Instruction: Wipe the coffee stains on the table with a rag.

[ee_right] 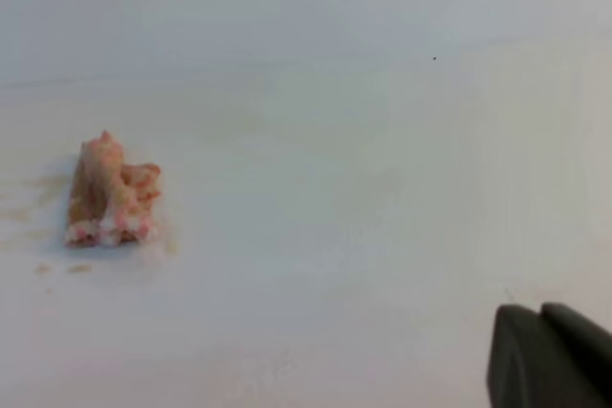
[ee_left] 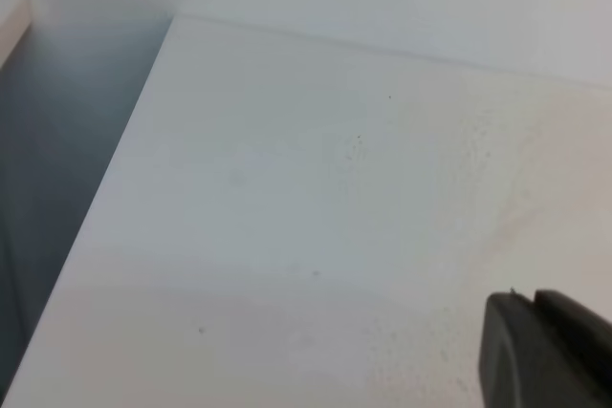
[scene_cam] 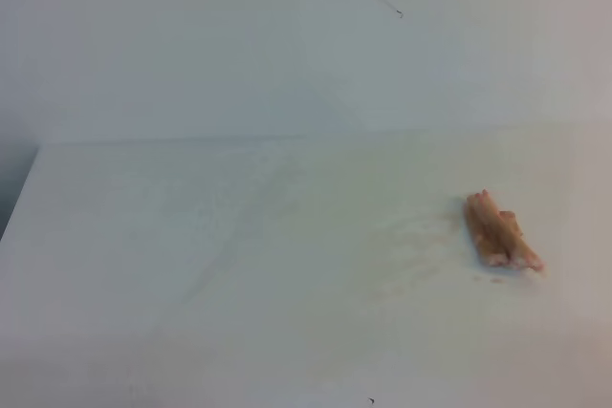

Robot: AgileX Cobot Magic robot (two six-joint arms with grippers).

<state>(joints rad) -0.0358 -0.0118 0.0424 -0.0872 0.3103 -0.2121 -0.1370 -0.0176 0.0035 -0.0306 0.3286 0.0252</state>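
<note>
The rag [scene_cam: 502,233] is a pinkish-salmon fuzzy bundle lying on the right side of the white table [scene_cam: 239,265]. It also lies at the left of the right wrist view, rag [ee_right: 110,203]. Only faint tan coffee stains [scene_cam: 421,236] show, as a pale smear left of the rag, with small specks [ee_right: 57,268] beside it. My right gripper [ee_right: 538,311] shows as dark fingers pressed together at the lower right, far from the rag and holding nothing. In the left wrist view my left gripper [ee_left: 531,298] is likewise shut over bare table [ee_left: 287,188]. Neither arm shows in the exterior high view.
A plain pale wall [scene_cam: 287,45] rises behind the table. The table's left edge [ee_left: 105,198] drops into a dark gap [ee_left: 57,140]. A small dark mark [scene_cam: 399,13] sits on the wall.
</note>
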